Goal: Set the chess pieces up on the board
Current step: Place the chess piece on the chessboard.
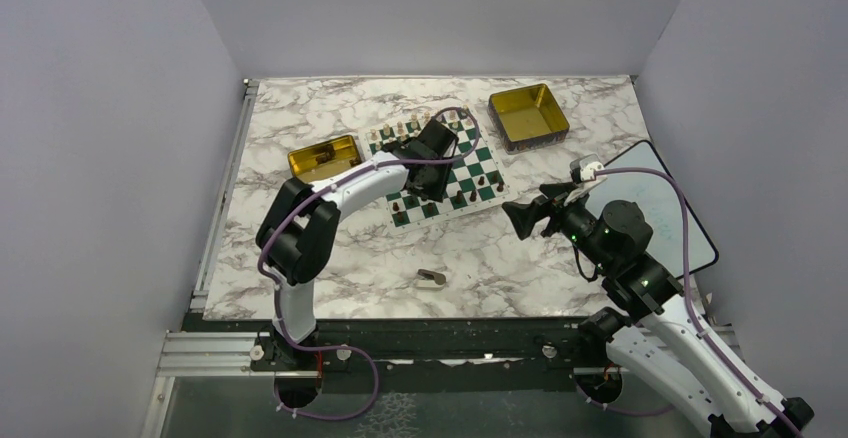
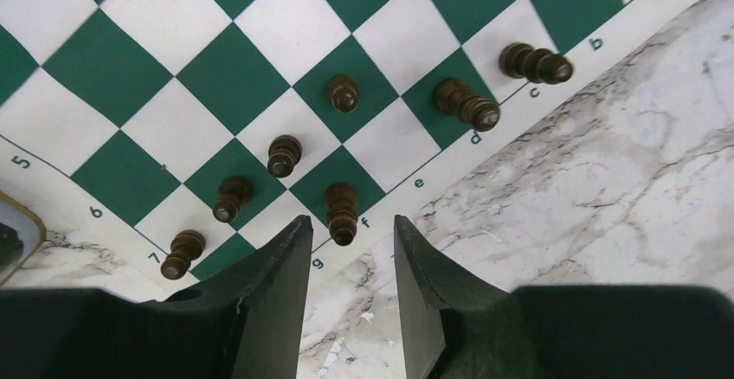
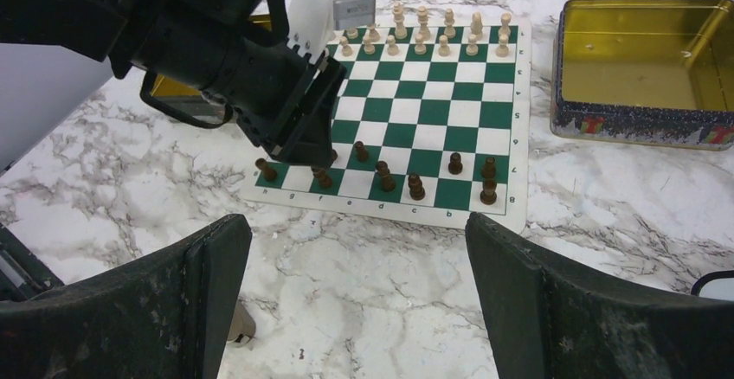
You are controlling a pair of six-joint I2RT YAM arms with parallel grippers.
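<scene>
The board is green and white and lies at mid-table. Several dark chess pieces stand along its near rows. My left gripper hangs open over the board's near edge. Nothing sits between its fingers. One dark piece stands upright just ahead of the tips, on the edge square by the letter f. From above, the left gripper covers part of the board. My right gripper is wide open and empty over bare marble, short of the board.
Cream pieces fill the board's far rows. One gold tin stands to the board's far right, another to its left. A small tan object lies on the marble near the front. A white panel lies at the right.
</scene>
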